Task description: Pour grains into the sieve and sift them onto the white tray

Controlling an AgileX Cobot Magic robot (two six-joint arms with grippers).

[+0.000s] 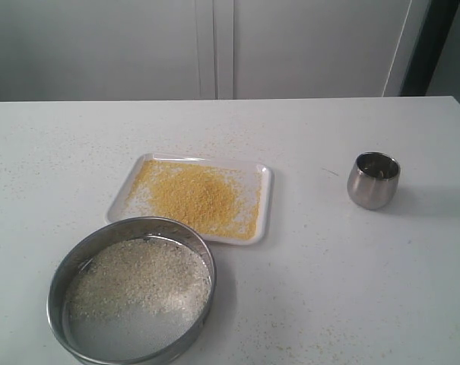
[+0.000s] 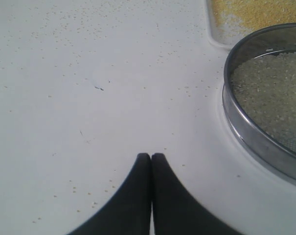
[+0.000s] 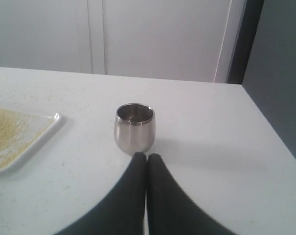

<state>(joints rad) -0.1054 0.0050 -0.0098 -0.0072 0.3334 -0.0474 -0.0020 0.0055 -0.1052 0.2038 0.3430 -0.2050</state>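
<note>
Left hand [image 2: 151,155], right hand [image 3: 147,155] both closed, empty (golden grains [image 1: 195,196] on white tray [image 1: 266,199], sieve [image 1: 207,262] beside).

White table [image 1: 328,289] before pale panelled wall [image 1: 306,46], dark strip at right.

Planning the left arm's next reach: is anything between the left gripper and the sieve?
Nothing visible does: only tabletop lies between the shut left gripper and the sieve.

This looks like a plain workroom or lab, though that is not certain. A wide white desk [image 1: 351,289] stands against flat white cabinet doors [image 1: 306,46] with narrow vertical seams, and a dark upright strip [image 1: 431,42] edges them on the right.
</note>
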